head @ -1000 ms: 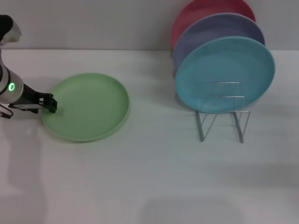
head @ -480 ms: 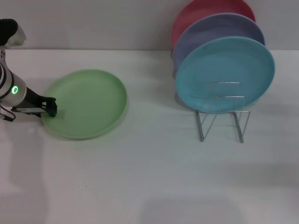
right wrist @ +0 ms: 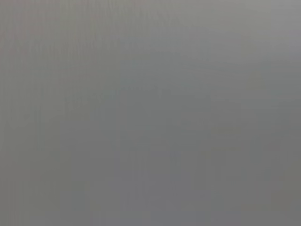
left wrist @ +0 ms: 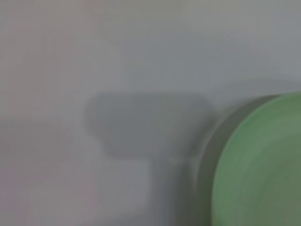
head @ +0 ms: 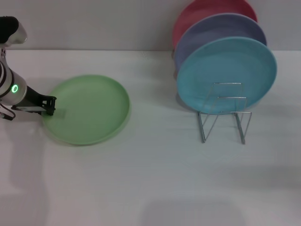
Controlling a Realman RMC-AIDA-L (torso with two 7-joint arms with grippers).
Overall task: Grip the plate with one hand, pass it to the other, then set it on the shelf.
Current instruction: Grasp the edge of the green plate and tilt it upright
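The light green plate (head: 89, 109) lies on the white table at the left. My left gripper (head: 51, 106) is at the plate's left rim, and its dark fingers are closing over the edge. The plate's rim also shows in the left wrist view (left wrist: 263, 169), with a shadow on the table beside it. The silver wire shelf (head: 225, 117) stands at the right, well apart from the plate. My right gripper is out of view; the right wrist view shows only plain grey.
Three plates stand upright in the rack: a turquoise-blue plate (head: 226, 70) in front, a lavender plate (head: 221, 28) behind it, and a pink plate (head: 207, 9) at the back. The rack's two front wire loops hold nothing. A wall runs along the table's far edge.
The plate shifted slightly with my left gripper: its far side rose and tilted half a second ago, and now it sits lower and flatter again.
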